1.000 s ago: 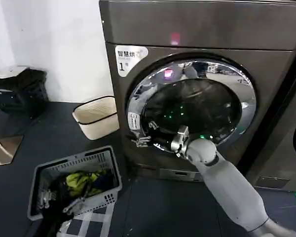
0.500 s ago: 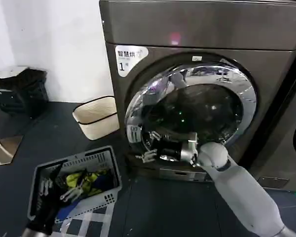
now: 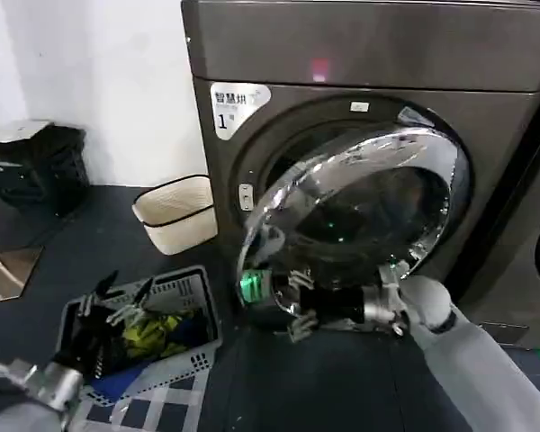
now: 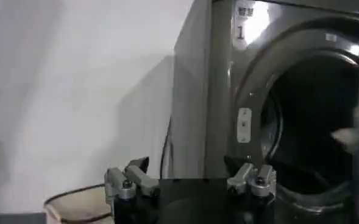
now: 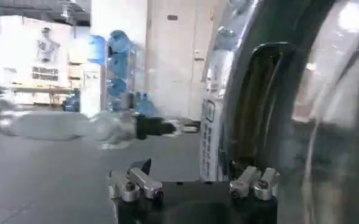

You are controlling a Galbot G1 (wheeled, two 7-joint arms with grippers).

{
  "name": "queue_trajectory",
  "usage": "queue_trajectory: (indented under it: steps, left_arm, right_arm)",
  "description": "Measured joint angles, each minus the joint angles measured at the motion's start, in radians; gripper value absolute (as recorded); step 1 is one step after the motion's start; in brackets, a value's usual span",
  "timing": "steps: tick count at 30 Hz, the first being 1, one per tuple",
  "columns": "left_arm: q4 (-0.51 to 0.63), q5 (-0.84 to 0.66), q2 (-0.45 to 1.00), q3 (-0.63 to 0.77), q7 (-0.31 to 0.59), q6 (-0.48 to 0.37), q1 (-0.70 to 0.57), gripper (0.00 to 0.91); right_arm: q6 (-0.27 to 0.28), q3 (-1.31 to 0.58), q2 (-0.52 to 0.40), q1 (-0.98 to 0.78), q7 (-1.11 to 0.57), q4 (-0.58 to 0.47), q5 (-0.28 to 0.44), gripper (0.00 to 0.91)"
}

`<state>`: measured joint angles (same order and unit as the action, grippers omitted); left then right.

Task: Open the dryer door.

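The dryer (image 3: 360, 54) is a dark grey-brown front loader with a white "1" sticker and a pink light. Its dryer door (image 3: 369, 193), chrome-ringed with dark glass, stands partly swung out, its left edge away from the dark round opening (image 3: 274, 166). My right gripper (image 3: 292, 304) is open at the door's lower left rim, one finger on each side of the edge. In the right wrist view the right gripper (image 5: 191, 182) sits beside the door's chrome rim (image 5: 325, 109). My left gripper (image 3: 117, 301) hovers open over the basket, and the left wrist view shows the left gripper (image 4: 191, 182) facing the dryer (image 4: 222, 91).
A grey laundry basket (image 3: 198, 292) holding clothes lies on the dark floor at lower left. A white bin (image 3: 175, 211) stands by the dryer's left side, a black crate (image 3: 31, 162) farther left. A neighbouring machine (image 3: 531, 270) adjoins on the right.
The door went from shut to partly open, its left edge swinging out. My right gripper moved down and toward me with it. My left arm rose into view over the basket.
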<state>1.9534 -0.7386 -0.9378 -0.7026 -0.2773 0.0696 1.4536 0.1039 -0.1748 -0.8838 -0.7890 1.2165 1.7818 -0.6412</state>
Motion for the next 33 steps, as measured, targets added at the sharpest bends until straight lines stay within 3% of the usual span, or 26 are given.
queue_trajectory:
  steps: [9, 14, 29, 33]
  left_arm:
    - [-0.140, -0.075, 0.132, 0.188, -0.167, 0.056, -0.180, 0.907]
    - [-0.203, -0.166, 0.154, 0.334, -0.207, 0.064, -0.305, 0.907]
    - [-0.248, -0.204, 0.139, 0.683, -0.293, 0.069, -0.584, 0.907]
    - [-0.262, -0.209, 0.114, 0.764, -0.309, 0.063, -0.652, 0.907]
  right_arm:
    - [-0.022, -0.137, 0.062, -0.144, 0.094, 0.077, -0.011, 0.907]
    - [-0.047, -0.229, 0.083, -0.244, 0.120, 0.101, -0.009, 0.907]
    - [-0.101, -0.733, -0.018, -0.514, 0.164, 0.000, -0.025, 0.907]
    - [-0.110, -0.876, -0.067, -0.567, 0.146, -0.008, 0.040, 0.907]
